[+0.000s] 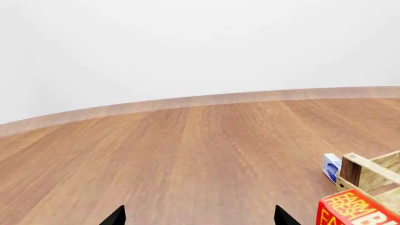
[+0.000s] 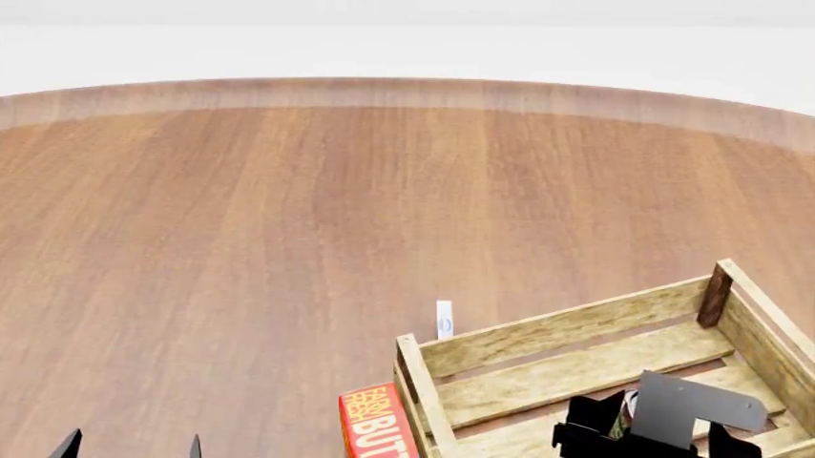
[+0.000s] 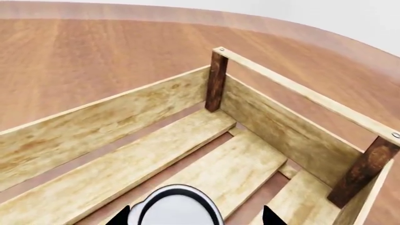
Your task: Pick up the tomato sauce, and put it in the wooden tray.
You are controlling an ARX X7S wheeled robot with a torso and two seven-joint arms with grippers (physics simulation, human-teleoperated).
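Note:
The tomato sauce can shows its whitish top (image 3: 178, 208) low between my right gripper's (image 3: 196, 218) fingers, inside the wooden tray (image 3: 125, 122). It sits against one fingertip with a wide gap to the other, so the jaws stand open. In the head view the right gripper (image 2: 637, 434) is down in the tray (image 2: 560, 329) at the lower right, with a sliver of the can (image 2: 624, 412) showing. The can's label is mostly hidden. My left gripper (image 1: 200, 218) is open and empty over bare table; its tips show in the head view (image 2: 133, 448).
A red-orange butter box (image 2: 376, 425) stands against the tray's left side, by its far-left corner, and also shows in the left wrist view (image 1: 356, 211). A small white-and-blue box (image 2: 444, 320) stands behind that corner. The round wooden table (image 2: 255, 210) stretches far and left.

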